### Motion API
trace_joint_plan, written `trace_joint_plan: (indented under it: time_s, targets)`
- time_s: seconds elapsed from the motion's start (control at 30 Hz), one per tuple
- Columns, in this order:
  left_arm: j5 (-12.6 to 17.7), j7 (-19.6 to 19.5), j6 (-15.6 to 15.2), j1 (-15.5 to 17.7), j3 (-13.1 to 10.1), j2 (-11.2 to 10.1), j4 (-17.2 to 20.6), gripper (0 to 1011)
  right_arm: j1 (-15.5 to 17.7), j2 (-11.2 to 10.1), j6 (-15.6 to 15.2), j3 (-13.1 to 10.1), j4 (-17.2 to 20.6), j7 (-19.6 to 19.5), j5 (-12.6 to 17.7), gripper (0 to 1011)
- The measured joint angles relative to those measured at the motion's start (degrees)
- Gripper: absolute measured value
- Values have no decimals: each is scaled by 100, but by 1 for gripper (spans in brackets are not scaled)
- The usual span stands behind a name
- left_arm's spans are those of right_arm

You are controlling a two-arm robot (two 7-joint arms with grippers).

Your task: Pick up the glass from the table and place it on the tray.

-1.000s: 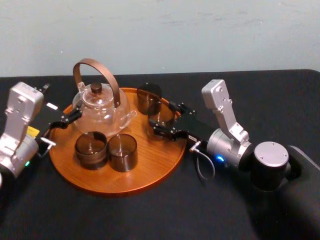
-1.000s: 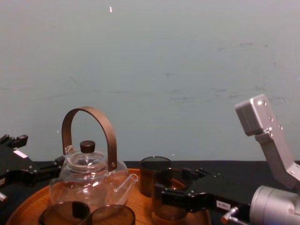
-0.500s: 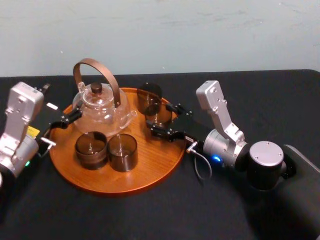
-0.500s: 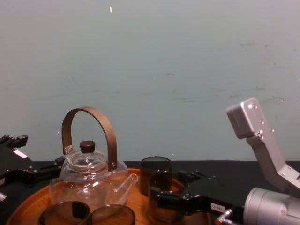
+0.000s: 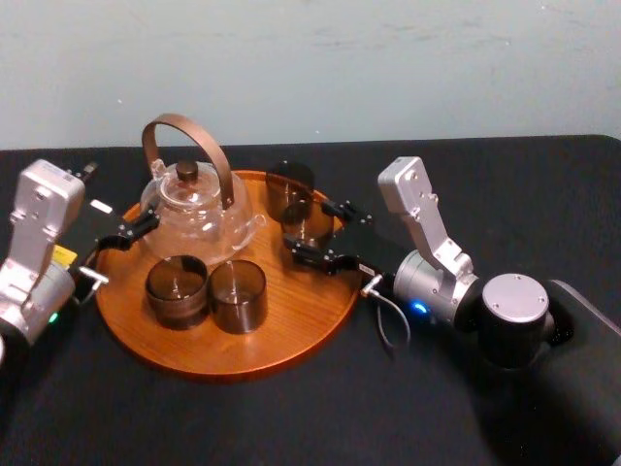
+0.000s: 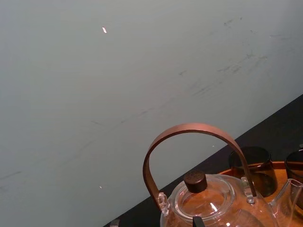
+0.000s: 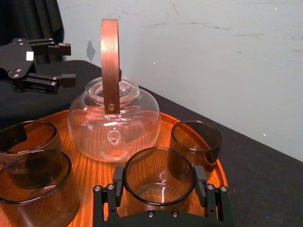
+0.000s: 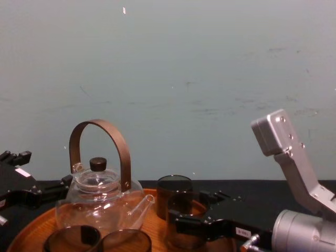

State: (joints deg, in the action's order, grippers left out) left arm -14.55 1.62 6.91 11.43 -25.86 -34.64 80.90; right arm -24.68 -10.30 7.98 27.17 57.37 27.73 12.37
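Short smoky glass tumbler [image 7: 158, 187] is upright between the right gripper [image 5: 318, 235] jaws, over the right rear part of the large round orange-brown wooden tray [image 5: 223, 361], inside the rim. Jaws are about a tumbler-width apart, one finger [image 7: 200, 182] against each side of the glass wall, so it's gripped. Can't tell if the base rests on the wood or sits just off it.

Second tumbler [image 5: 289, 191], same kind, is just behind it toward the wall, apart from it. Clear glass teapot with brown hoop handle [image 5: 194, 206] is on the tray to the left, spout pointing toward the held tumbler. Third tumbler [image 5: 177, 288] and fourth tumbler [image 5: 239, 295] are close side by side at tray front-left.

Left gripper [image 7: 66, 61] is parked at the tray's left edge beside the teapot, jaws apart, nothing between them. Matte black worktop [image 5: 437, 417] is under the tray.
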Motion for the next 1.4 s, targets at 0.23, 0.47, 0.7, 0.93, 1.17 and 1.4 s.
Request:
trace_joint_plan:
  time_s: [0.23,0.47,0.7,0.93,1.17,1.4]
  targets:
    - [0,0,0,0,0,0,0,1001,2,-2,-2,-4,4,8,10,1002]
    - [0,0,0,0,0,0,0,1001,4,-4,-5,-9,6,13,19,1002]
    - [0,0,0,0,0,0,0,1001,110,-51,31,-88,196,71,115,1002]
    - [0,0,0,0,0,0,0,1001,346,-197,41,-171,712,-24,141,1002]
    - [0,0,0,1,0,0,0,1001,674,-363,46,-323,1255,-209,191,1002]
    - [0,0,0,0,0,0,0,1001,953,-465,80,-595,1516,-578,168,1002]
